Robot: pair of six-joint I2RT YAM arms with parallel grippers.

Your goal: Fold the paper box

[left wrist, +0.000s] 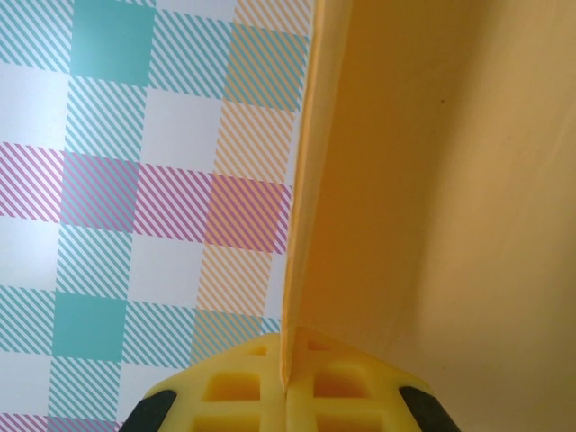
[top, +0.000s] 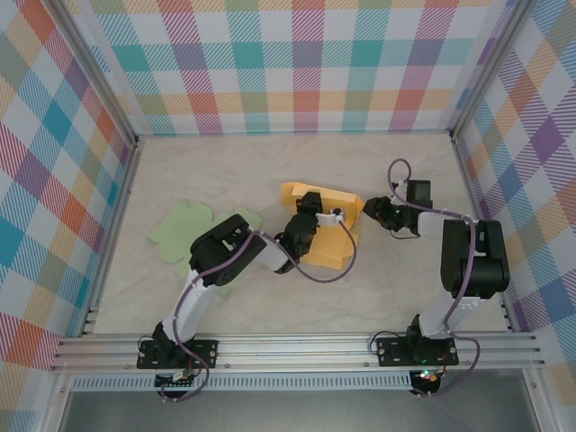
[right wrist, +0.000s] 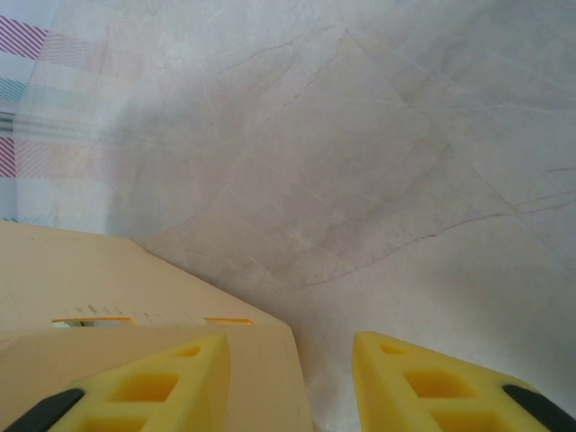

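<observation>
The yellow paper box (top: 326, 236) lies partly folded in the middle of the table, with one wall raised. My left gripper (top: 328, 216) reaches into it from the left. In the left wrist view its yellow fingers (left wrist: 360, 387) are pressed together on the thin edge of an upright box wall (left wrist: 432, 180). My right gripper (top: 371, 211) hovers at the box's right side. In the right wrist view it stands open (right wrist: 292, 364) just above the table, and a corner of a pale box flap (right wrist: 108, 279) lies under its left finger (right wrist: 171, 382).
A flat green paper cutout (top: 184, 234) lies on the table (top: 234, 171) left of the left arm. Plaid walls (top: 297, 63) close in the back and both sides. Bare marbled tabletop (right wrist: 360, 162) stretches ahead of the right gripper.
</observation>
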